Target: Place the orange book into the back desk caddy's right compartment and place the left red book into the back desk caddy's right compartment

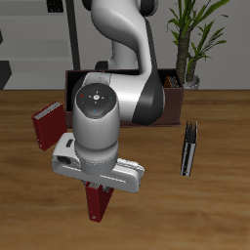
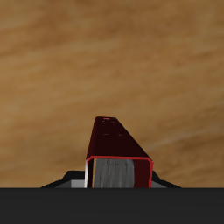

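Near the front edge of the counter [image 1: 217, 217], tool [image 1: 98, 184] pinching the left red book [image 1: 97, 204] by its upper part, with the book hanging upright below. Impossible to tell whether its lower edge is touching the wood or just clear of it. In the wrist view, the book [image 2: 118, 150] sits straight inside the grip, with pale page edges towards the camera.

Far back, the back desk caddy [image 1: 174, 101] is mostly hidden behind the arm. Its right compartment and the top of the orange book are still to be seen. The other red book [image 1: 46, 125] and a thin black-and-grey book [image 1: 188, 148] stand well apart, 1 on each side.

To do this step well:
- Grip firmly and lift higher than the caddy wall.
- Carry slowly to the far side without tilting the book.
- Lower into the widest end section.
- Release only once the book rests on the bottom.
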